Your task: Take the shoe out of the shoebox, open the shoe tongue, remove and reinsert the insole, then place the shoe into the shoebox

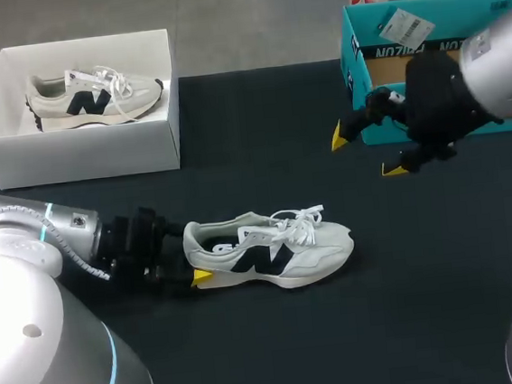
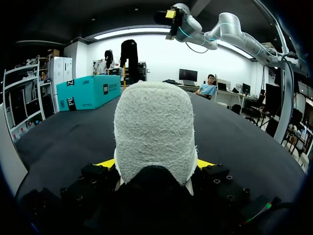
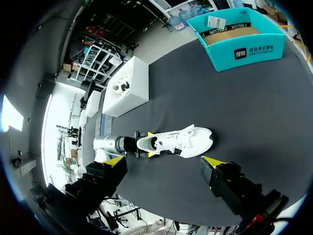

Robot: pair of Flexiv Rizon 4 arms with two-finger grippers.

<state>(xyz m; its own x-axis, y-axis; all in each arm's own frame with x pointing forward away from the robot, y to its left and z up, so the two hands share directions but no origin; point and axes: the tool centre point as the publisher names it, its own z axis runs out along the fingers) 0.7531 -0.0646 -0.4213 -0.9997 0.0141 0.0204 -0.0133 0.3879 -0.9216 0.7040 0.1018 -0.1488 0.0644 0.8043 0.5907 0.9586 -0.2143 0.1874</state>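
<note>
In the middle of the surface (image 1: 280,344), the shoe (image 1: 271,249) sits upright on its sole, toe pointing to my right, well apart from the white shoebox (image 1: 80,154) at the far left, which has a matching shoe (image 1: 93,97) lying inside. So the shoe is out, and by my reading we're at the tongue-opening step, laces tied and nothing pulled up yet. My left pincer (image 1: 196,263) is clamped on the heel, one yellow tip either side of the padded collar, and the left wrist view shows that heel filling the gap between my fingers. That arm lies low and nearly level along the surface, coming in from the left, bracing the shoe from behind. My right pincer (image 1: 367,152) hangs high over the far right, in front of the teal box (image 1: 355,37), fingers spread wide and holding nothing, the wrist tipped so it looks down across the surface toward the shoe. Next call, I'd say: bring that right arm down and across to the laces, narrow the fingers, pinch the top of the tongue and lift it forward while the left holds the heel firm
</note>
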